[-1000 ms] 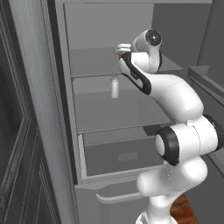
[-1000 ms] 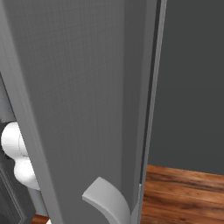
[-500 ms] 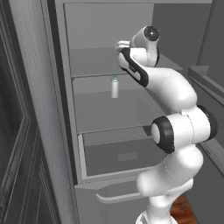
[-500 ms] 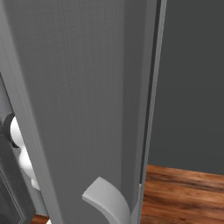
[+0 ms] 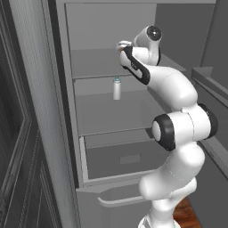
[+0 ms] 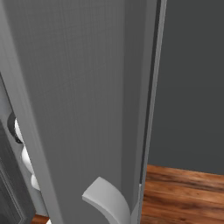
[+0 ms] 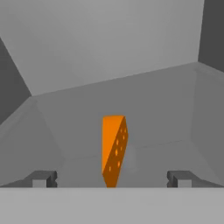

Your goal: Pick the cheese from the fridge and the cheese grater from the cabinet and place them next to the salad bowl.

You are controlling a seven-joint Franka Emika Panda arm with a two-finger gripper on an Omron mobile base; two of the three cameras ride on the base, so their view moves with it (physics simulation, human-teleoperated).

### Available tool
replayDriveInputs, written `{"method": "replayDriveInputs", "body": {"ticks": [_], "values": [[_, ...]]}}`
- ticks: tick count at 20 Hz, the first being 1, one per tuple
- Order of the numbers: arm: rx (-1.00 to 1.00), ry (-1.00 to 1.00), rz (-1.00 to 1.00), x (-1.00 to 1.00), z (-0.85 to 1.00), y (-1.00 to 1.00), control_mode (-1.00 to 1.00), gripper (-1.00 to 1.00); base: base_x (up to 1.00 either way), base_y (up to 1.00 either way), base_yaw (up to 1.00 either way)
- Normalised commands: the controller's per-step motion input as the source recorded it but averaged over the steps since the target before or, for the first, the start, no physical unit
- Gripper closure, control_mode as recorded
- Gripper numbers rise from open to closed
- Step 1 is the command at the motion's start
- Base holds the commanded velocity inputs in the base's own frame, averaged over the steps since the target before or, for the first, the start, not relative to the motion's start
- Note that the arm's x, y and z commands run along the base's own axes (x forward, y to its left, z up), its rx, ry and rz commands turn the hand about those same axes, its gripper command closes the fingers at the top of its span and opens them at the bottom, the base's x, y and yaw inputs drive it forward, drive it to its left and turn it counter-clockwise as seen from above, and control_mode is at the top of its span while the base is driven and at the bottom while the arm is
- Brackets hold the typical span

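Observation:
The cheese point(image 7: 113, 148), a small bright orange wedge with pale dots, stands upright on a pale grey shelf of the fridge point(image 5: 62, 89). My gripper point(image 7: 111, 178) is open just in front of it, a dark fingertip point(image 7: 43, 178) far out on each side and nothing held. From the left base view the arm reaches into the fridge's upper shelf, with the gripper point(image 5: 121, 48) at the shelf's front. The cheese grater, the cabinet and the salad bowl are out of view.
A small pale bottle point(image 5: 116, 89) stands on the middle shelf below the hand. Lower down is an open drawer point(image 5: 120, 158). The fridge door point(image 6: 87, 87) with its curved handle point(image 6: 105, 203) stands close on the right, wooden floor point(image 6: 183, 192) behind it.
The arm has stretched further into the upper shelf and its elbow has risen. In the right base view the white arm has slid further behind the door. The jaws stayed open.

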Motion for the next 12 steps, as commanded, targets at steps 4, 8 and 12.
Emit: {"method": "replayDriveInputs", "body": {"ticks": [4,8,12], "values": [[0.03,0.01,0.00,0.20,-0.13,0.00,-1.00,-1.00,0.00,0.00,0.00],[0.00,0.02,0.00,0.22,-0.08,0.00,-1.00,-1.00,0.00,0.00,0.00],[0.00,0.03,0.00,0.20,-0.10,0.00,-1.00,-1.00,0.00,0.00,0.00]]}}
